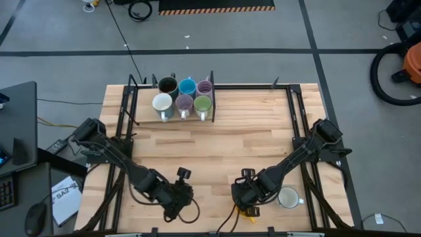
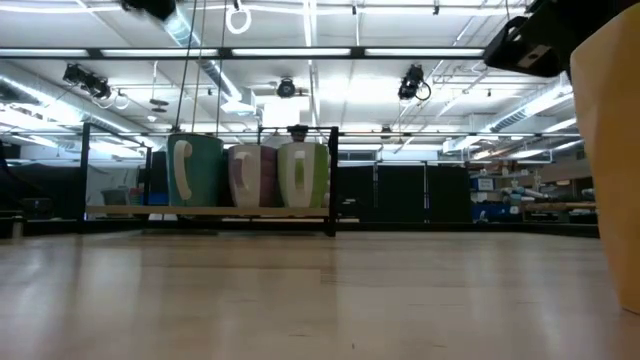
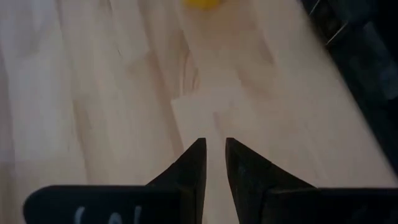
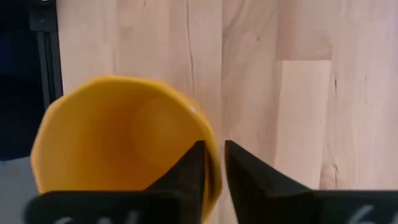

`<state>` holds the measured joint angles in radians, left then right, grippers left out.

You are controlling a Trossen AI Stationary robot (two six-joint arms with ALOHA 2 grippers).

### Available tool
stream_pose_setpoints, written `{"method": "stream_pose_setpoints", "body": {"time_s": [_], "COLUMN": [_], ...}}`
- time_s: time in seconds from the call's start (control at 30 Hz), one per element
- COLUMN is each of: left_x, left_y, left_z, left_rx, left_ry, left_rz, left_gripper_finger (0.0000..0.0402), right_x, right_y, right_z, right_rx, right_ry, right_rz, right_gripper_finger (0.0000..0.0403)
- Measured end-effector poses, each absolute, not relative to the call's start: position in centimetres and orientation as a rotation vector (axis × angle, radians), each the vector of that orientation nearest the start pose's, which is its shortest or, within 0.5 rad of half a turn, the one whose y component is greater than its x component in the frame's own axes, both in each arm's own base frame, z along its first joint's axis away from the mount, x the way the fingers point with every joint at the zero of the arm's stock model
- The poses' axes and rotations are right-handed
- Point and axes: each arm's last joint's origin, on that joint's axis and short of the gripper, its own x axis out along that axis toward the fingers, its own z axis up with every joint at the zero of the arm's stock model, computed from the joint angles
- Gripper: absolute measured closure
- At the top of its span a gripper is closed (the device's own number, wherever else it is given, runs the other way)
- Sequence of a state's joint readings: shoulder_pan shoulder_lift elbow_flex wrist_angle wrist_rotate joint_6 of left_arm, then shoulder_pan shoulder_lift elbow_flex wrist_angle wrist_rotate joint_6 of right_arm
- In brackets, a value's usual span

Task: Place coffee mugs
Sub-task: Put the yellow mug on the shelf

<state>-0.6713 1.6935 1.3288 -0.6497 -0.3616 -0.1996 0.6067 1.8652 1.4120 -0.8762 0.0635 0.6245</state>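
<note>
High view, rack: I count six mugs in the rack [image 1: 212, 99] at the table's far edge: brown [image 1: 168, 85], blue [image 1: 187, 86] and lilac [image 1: 205, 87] behind, white [image 1: 162, 103], lilac [image 1: 184, 103] and green [image 1: 202, 104] in front.
High view, strays: a white mug [image 1: 288, 197] stands near the front edge, just beside the right arm; the orange mug [image 1: 250, 211] shows only as a sliver under the right gripper [image 1: 245, 197].
High view, left gripper [image 1: 176, 197]: raised over bare wood near the front edge, well apart from every mug.
Low view: the rack's front row stands upright across the table; a big orange-tan shape fills the right edge, which I judge to be the orange mug close to the lens.
Left wrist view: fingers [image 3: 191, 163] nearly together, nothing between them, bare wood below.
Right wrist view: fingers [image 4: 194, 167] narrow, pinching the orange mug's rim, one tip inside the wall and one outside.
Risk, grip: I judge a pinch on one side of the rim thin; the mug could swing or slip on lifting.
Risk, edge: it sits at the table's front edge, so a slip could send it off.
Risk, white mug: it is close to the right arm and could be knocked.
Risk, rack: crowded; a tilted mug could clip those standing there.
</note>
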Motion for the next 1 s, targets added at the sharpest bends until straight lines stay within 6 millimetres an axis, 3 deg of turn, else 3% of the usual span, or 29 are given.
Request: {"method": "stream_pose_setpoints", "body": {"time_s": [0.1,0.27,0.43,0.7,0.87,1.0], "left_x": [27.6,27.0,27.0,26.4,26.1,25.8], "left_y": [-21.0,-20.5,-20.4,-20.2,-20.1,-18.9], "left_z": [26.9,28.4,28.4,27.7,24.7,22.7], "left_rx": [0.301,0.302,0.327,0.402,0.416,0.388], "left_ry": [0.851,0.791,0.781,0.812,0.809,0.819], "left_rz": [-0.189,-0.15,-0.127,-0.051,-0.069,-0.094], "left_gripper_finger": [0.0336,0.0336,0.0336,0.0336,0.034,0.0355], "right_x": [30.3,30.6,31.7,34.6,36.4,37.5], "right_y": [20.5,19.9,17.8,11.9,7.5,3.8], "right_z": [20.9,20.9,21.0,21.1,21.2,21.6], "right_rx": [0.067,0.04,0.017,-0.012,-0.017,-0.001], "right_ry": [1.346,1.344,1.338,1.32,1.263,1.22], "right_rz": [0.074,0.084,0.036,0.037,0.047,0.012], "right_gripper_finger": [0.038,0.0374,0.0375,0.0375,0.0369,0.0371]}}
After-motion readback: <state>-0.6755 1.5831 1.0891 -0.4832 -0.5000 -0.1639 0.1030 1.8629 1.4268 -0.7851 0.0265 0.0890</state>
